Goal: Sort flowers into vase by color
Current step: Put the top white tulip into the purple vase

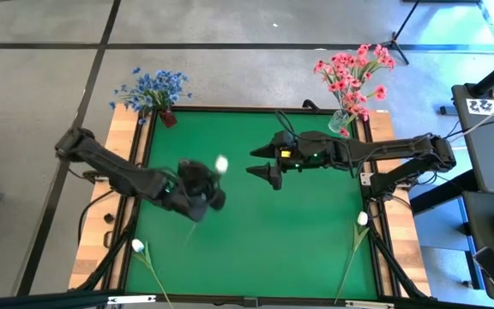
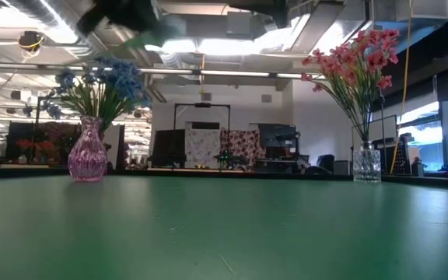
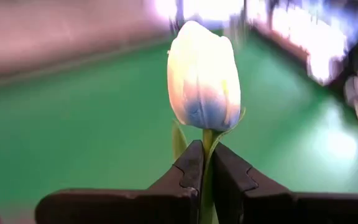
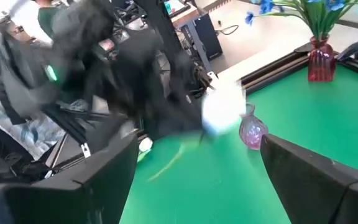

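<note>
Above the green table (image 1: 256,257), we see the left pincer (image 3: 206,163) clamped on the thin green stem of a white bud (image 3: 202,76), just below the bloom, with the flower standing upright between its dark fingers (image 3: 185,171). From overhead, that bud shows as a pale spot beside the left arm near mid-table, the stem trailing down and back under the wrist. We judge the sprig to be very light, its stem thin and likely springy, and the bud soft and easily crushed; the stem just under the head, where the pincer has it, looks the sound place to hold, since a grip lower down would let the head sway. The left arm reaches in from the table's left edge, elbow out, wrist raised off the felt. The right pincer (image 1: 264,163) hangs open nearby, its 2 fingers spread wide and pointing toward the left arm, holding nothing.

2 more white buds (image 1: 138,246) lie on the table near its front corners. The blue flowers (image 2: 99,82) stand in a dark red vase (image 2: 88,155) at the far left corner, the pink flowers (image 2: 356,66) in a clear vase (image 2: 366,166) at the far right.
</note>
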{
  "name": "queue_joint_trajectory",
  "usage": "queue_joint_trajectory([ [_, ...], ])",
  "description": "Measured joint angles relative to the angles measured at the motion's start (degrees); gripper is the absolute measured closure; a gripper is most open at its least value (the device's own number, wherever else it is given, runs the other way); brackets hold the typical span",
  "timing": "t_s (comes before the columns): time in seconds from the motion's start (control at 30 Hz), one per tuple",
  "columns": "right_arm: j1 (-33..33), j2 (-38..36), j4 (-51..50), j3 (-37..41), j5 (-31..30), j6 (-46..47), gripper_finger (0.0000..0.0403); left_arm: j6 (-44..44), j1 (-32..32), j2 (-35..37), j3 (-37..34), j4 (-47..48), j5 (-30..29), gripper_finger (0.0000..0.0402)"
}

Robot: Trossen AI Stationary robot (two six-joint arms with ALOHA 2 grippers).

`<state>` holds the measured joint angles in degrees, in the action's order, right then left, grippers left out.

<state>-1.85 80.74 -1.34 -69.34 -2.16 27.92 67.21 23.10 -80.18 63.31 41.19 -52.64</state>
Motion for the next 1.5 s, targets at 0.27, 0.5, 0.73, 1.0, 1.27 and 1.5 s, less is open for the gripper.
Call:
queue_joint_trajectory([
  [0.27, -1.52, -0.87, 0.38, 0.0, 1.45, 6.51, 0.0066, -19.2, -2.72, 13.7, 2.48, 0.38, -37.24, 0.0385],
  [0.5, -8.0, -1.11, 0.26, -0.02, -4.15, 6.36, 0.0066, -21.99, -12.78, 19.82, 0.79, 1.79, -37.44, 0.0385],
  [0.73, -11.66, -1.11, -0.07, -0.02, -11.34, 6.32, 0.0066, -23.31, -23.06, 19.39, 0.77, 0.66, -37.21, 0.0394],
  [1.0, -12.15, -1.11, -0.05, -0.02, -13.3, 6.34, 0.0066, -51.2, -26.47, 19.8, 0.74, -38.69, -11.66, 0.0394],
  [1.27, -13.76, -1.11, -0.16, -0.02, -14.19, 6.84, 0.0066, -84.87, -20.68, 22.08, 0.66, -55.91, 12.42, 0.0395],
  [1.5, -17.08, -1.09, -0.66, -0.02, -20.98, 6.97, 0.0066, -85.84, -14.89, 29.95, -9.81, -60.25, 12.65, 0.0392],
])
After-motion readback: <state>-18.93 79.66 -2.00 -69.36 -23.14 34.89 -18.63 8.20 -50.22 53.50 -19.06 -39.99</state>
